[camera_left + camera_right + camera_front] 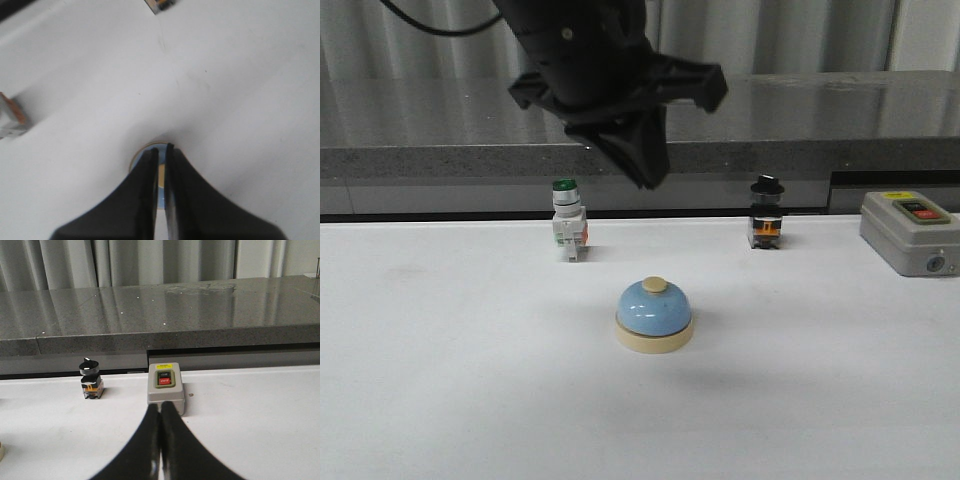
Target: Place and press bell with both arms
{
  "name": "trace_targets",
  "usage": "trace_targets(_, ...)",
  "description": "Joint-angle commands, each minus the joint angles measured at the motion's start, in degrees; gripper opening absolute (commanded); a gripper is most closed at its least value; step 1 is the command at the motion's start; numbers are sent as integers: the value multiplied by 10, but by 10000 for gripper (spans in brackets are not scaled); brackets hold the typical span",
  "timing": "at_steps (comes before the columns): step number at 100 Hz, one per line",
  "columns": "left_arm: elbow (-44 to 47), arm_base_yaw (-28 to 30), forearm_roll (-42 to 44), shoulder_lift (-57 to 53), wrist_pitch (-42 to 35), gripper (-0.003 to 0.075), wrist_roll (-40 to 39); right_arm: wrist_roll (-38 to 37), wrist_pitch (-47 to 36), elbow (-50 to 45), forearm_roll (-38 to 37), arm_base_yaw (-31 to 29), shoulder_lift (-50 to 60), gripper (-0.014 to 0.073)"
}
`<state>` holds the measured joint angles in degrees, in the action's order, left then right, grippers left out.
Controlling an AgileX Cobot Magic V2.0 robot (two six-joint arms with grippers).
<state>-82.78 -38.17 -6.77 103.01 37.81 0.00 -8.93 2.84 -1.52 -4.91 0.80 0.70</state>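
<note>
Glossy blue dome bell (654, 314) sits below the tapered black left gripper (645, 170), pressed together.

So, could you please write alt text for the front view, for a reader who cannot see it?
A light-blue bell sits on a white table, with the black left gripper hanging above it, fingers together, not touching it. Behind stand a green-capped switch, a black-knobbed switch and a grey button box.
</note>
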Motion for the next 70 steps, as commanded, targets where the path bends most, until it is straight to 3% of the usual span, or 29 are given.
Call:
trace_targets(1,-5,22,-1,-56,-25,-20,-6,2,-43,9,-1,-3,9,-60)
trace_targets(23,58,99,-1,-140,-29,-20,-6,2,-43,9,-1,-3,9,-60)
trace_targets(70,289,292,-10,-369,-91,-20,-21,2,-43,9,-1,-3,9,-60)
